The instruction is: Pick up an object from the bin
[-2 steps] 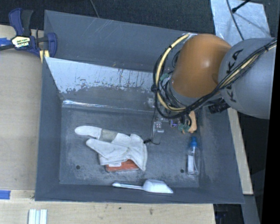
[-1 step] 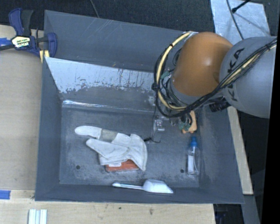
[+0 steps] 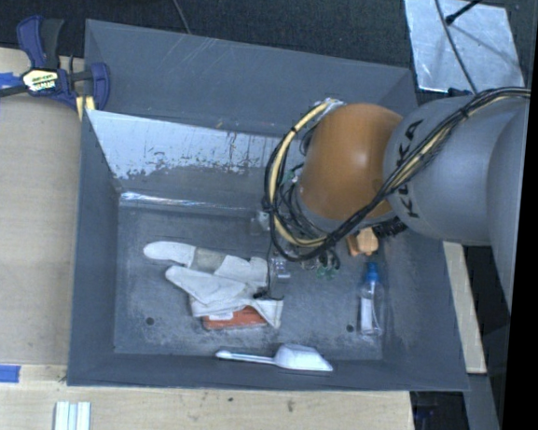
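- Near the middle of the bin [image 3: 98, 241] floor lies a white crumpled cloth [image 3: 209, 279], perhaps a glove. One rounded, finger-like end points to the view's left, and the folded bulk spreads right and towards the near wall.
- Over the right end of that cloth hangs the gripper [image 3: 274, 283], its lower tip down at the cloth's edge. Whether it touches the cloth cannot be made out.
- Whether the gripper is wide or narrow cannot be told, as its lower part is small, dark and partly covered by the wrist above.
- From under the near edge of the cloth an orange-red thing [image 3: 239, 320] peeks out, touching the cloth; its kind is unclear.
- Close to the near wall lies a white plastic scoop [image 3: 301, 357], its thin handle pointing left. It is near the orange-red thing but apart from it.
- To the right, well apart from the cloth, a small clear bottle [image 3: 369, 307] with a blue cap lies on the floor, the cap towards the far wall.
- Beyond the bottle a tan-orange piece [image 3: 366, 242] shows at the arm's edge, partly hidden by it.
- A small green thing [image 3: 326, 271] lies just below the wrist's cables, between gripper and bottle.
- The arm's rounded brown-orange cover [image 3: 349, 160] and black-and-yellow cables [image 3: 286, 178] loom over the far-right part of the floor and hide what lies beneath.
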You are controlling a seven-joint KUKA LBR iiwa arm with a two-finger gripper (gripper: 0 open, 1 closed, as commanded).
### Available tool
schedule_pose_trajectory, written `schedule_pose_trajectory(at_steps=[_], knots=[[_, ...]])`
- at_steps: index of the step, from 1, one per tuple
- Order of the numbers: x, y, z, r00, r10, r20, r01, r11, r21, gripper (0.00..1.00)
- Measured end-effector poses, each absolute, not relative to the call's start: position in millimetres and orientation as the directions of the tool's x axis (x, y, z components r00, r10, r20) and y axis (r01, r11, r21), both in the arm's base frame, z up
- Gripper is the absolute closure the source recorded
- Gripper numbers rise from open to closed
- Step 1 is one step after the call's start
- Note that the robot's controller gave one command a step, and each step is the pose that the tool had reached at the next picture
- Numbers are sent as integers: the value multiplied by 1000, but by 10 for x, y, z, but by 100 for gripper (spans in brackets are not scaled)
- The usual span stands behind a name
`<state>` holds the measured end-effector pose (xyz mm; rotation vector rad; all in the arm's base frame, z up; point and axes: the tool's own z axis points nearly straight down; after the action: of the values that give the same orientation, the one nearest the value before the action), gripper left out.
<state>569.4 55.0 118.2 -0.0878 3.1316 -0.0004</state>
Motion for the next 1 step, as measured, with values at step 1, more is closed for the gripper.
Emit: schedule_pose_trajectory(at_steps=[1], knots=[[5747,787,737,-1000,4,-10,4,1000,2,100]])
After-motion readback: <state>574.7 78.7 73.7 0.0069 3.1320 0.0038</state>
